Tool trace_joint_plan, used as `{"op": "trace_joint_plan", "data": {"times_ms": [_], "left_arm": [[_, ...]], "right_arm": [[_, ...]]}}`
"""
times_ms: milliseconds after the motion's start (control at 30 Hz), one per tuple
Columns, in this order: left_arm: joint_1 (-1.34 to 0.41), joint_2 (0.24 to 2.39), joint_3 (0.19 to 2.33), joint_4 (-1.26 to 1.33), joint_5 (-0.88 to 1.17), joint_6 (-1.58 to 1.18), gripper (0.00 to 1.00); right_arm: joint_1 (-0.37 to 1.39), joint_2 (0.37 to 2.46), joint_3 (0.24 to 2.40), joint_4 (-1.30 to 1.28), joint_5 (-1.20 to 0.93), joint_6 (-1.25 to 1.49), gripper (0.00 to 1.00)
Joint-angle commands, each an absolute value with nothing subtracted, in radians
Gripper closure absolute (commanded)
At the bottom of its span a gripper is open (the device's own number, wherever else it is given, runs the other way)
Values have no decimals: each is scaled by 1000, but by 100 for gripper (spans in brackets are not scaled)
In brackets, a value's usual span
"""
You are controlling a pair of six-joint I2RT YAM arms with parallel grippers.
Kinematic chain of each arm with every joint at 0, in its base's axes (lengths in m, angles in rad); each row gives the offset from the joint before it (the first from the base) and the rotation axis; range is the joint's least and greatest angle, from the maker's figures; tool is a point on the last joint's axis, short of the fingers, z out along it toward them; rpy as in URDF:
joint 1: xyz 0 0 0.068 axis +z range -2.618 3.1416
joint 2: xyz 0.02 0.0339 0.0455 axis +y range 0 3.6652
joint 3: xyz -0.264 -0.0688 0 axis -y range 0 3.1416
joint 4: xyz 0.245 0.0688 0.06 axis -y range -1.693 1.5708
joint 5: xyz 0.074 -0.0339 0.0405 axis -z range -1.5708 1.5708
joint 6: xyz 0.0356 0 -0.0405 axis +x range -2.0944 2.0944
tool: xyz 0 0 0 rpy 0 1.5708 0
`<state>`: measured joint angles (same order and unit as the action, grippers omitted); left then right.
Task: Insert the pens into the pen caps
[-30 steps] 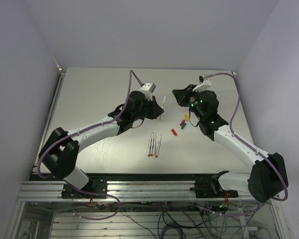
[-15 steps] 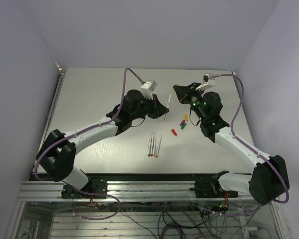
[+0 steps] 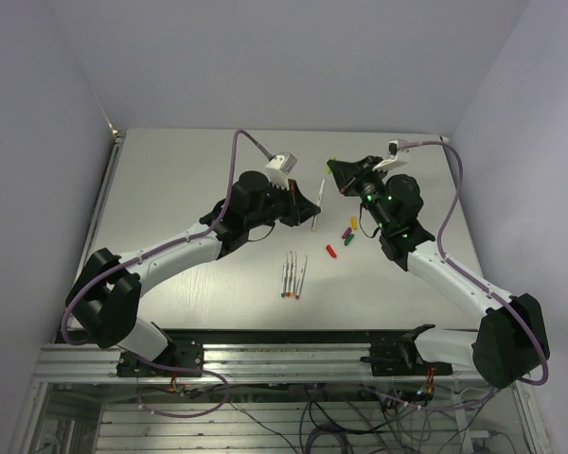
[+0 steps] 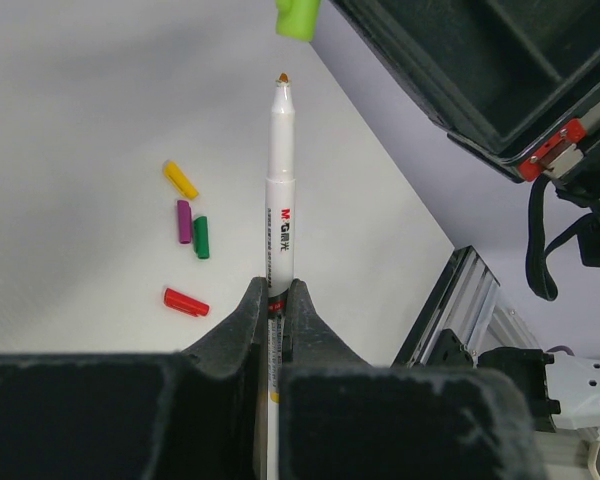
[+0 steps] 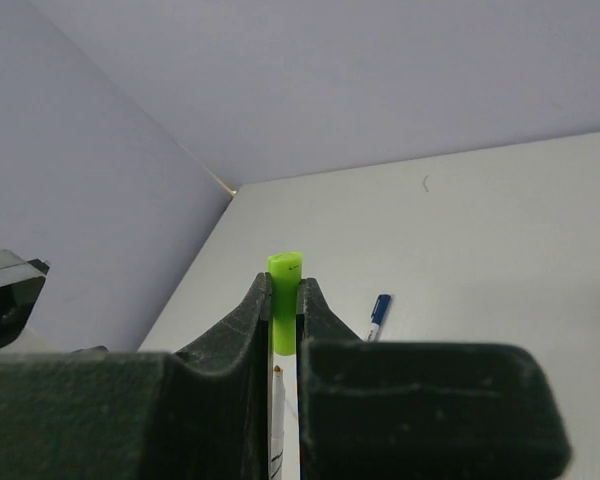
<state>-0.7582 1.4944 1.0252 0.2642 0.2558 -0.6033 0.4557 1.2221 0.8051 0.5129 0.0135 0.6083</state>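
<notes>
My left gripper (image 4: 277, 295) is shut on a white pen (image 4: 280, 180), low on its barrel, with the bare tip pointing away from the wrist. My right gripper (image 5: 285, 290) is shut on a light-green pen cap (image 5: 285, 300). The pen's tip sits just short of that cap's mouth, a small gap between them. In the top view the held pen (image 3: 318, 200) and the right gripper (image 3: 334, 169) meet above the table's middle back. Yellow (image 4: 180, 180), purple (image 4: 184, 221), dark green (image 4: 200, 237) and red (image 4: 186, 301) caps lie loose on the table.
Several uncapped pens (image 3: 293, 276) lie side by side near the table's front middle. A pen with a blue cap on it (image 5: 379, 315) lies on the table beyond the right gripper. The loose caps (image 3: 346, 234) lie to the left of the right arm.
The left arm carried the pen to the right, toward the right gripper. The right gripper rose slightly with the green cap, so tip and cap are now close.
</notes>
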Motion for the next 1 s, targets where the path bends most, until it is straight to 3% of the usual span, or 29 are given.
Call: {"op": "trace_joint_plan", "data": {"times_ms": [0, 967], "left_arm": [[-758, 1468, 1025, 287, 266, -601, 93], [-757, 1473, 1023, 297, 227, -604, 93]], "right_arm": [[461, 1232, 781, 562, 1, 633, 100], [470, 1223, 771, 503, -38, 639, 100]]}}
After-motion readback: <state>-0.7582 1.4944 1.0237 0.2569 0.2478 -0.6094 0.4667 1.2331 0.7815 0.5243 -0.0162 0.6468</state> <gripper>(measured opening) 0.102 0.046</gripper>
